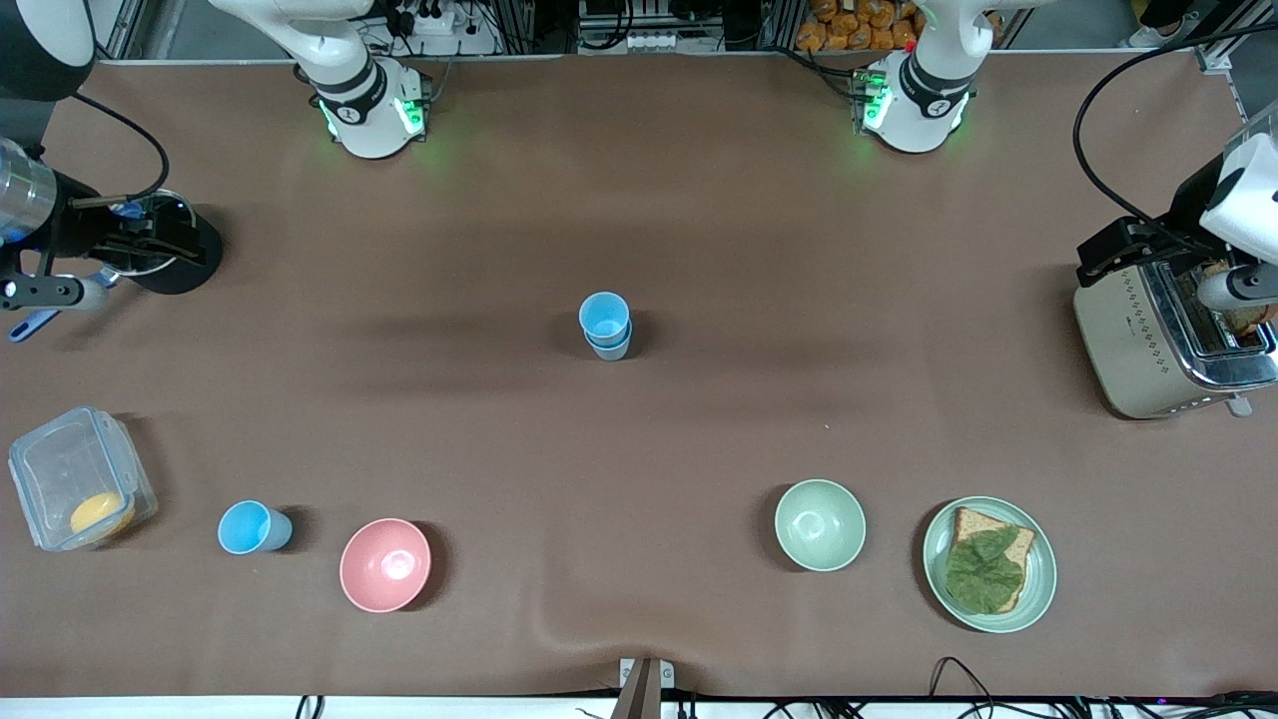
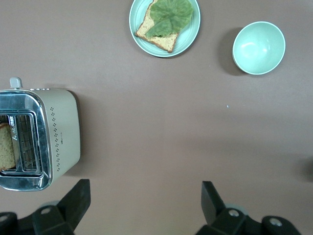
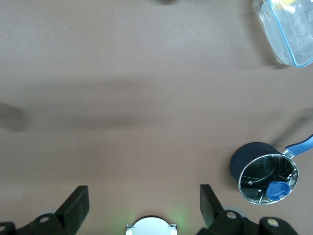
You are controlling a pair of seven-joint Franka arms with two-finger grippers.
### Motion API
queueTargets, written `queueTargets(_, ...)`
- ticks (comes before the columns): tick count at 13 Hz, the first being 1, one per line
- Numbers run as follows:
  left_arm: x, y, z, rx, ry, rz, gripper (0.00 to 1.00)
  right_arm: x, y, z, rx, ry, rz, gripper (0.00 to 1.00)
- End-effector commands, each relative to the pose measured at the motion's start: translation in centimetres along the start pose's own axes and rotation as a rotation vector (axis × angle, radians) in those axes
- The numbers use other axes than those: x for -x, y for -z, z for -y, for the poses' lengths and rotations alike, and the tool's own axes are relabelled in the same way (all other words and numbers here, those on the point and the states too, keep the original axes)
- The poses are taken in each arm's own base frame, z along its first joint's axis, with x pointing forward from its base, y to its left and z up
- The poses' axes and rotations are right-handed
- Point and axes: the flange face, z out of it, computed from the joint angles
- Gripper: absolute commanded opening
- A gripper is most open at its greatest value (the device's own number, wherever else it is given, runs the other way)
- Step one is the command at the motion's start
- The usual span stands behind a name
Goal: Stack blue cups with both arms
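Two blue cups stand stacked at the table's middle: a brighter sky-blue cup (image 1: 604, 318) sits inside a duller grey-blue cup (image 1: 610, 349). A third blue cup (image 1: 254, 527) stands apart, near the front camera beside the pink bowl (image 1: 385, 564), toward the right arm's end. No cup shows in either wrist view. My left gripper (image 2: 144, 188) is open and empty, high over bare table beside the toaster (image 2: 56, 137). My right gripper (image 3: 144, 193) is open and empty, high over bare table between its own base (image 3: 150, 226) and the lidded pot (image 3: 266, 176).
A pale green bowl (image 1: 820, 524) and a plate (image 1: 1038, 589) with bread and a leaf sit near the front camera toward the left arm's end. The toaster (image 1: 1148, 350) is at that end. The pot (image 1: 185, 262) and a clear lidded box (image 1: 80, 477) are at the right arm's end.
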Motion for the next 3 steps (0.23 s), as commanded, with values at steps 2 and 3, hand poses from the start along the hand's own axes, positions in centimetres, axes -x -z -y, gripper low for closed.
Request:
queueTargets(2, 0.16, 0.72, 0.04, 0.015, -0.012, 0.005, 1.0, 0.38, 0.39, 0.16, 0.018, -0.041, 0.003, 1.0)
queueTargets(3, 0.13, 0.72, 0.18, 0.018, -0.009, 0.005, 1.0, 0.35, 0.3, 0.24, 0.019, -0.05, 0.006, 1.0)
